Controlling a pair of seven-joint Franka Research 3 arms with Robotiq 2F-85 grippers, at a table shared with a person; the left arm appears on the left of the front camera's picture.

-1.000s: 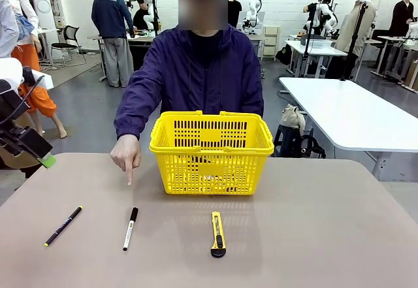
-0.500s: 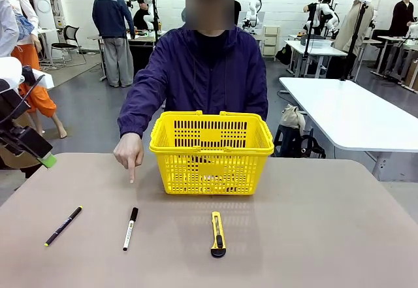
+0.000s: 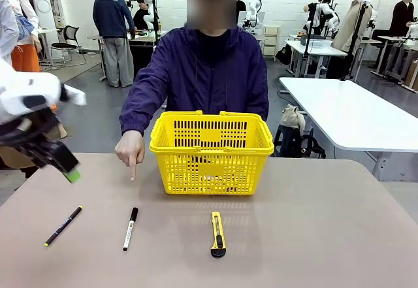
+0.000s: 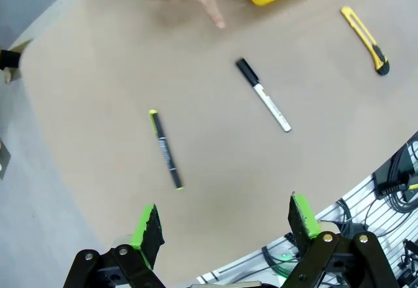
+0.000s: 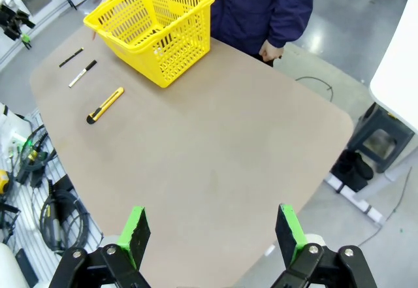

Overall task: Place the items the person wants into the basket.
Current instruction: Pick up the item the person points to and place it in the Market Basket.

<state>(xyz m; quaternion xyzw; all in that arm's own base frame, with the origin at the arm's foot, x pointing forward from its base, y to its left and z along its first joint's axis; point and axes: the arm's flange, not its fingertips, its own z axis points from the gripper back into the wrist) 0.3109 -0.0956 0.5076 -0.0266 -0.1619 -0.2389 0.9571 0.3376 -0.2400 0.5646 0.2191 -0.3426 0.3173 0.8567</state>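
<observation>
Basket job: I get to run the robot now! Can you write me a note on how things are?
Left hand: open, empty, above the table's left side.
Right hand: open, empty, high over the table.
Marker: lying on the table, in front of the person's hand, which points down near it.
Basket: contents hard to tell through the mesh.
To do: pick up the marker, put it in the basket.

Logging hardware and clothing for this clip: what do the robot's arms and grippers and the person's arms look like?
The left gripper is black with jointed links and bright green pads, on a white left arm with black sections. The right gripper matches: black links, green pads. The person wears a dark navy-purple zipped jacket with long sleeves over a black top.
</observation>
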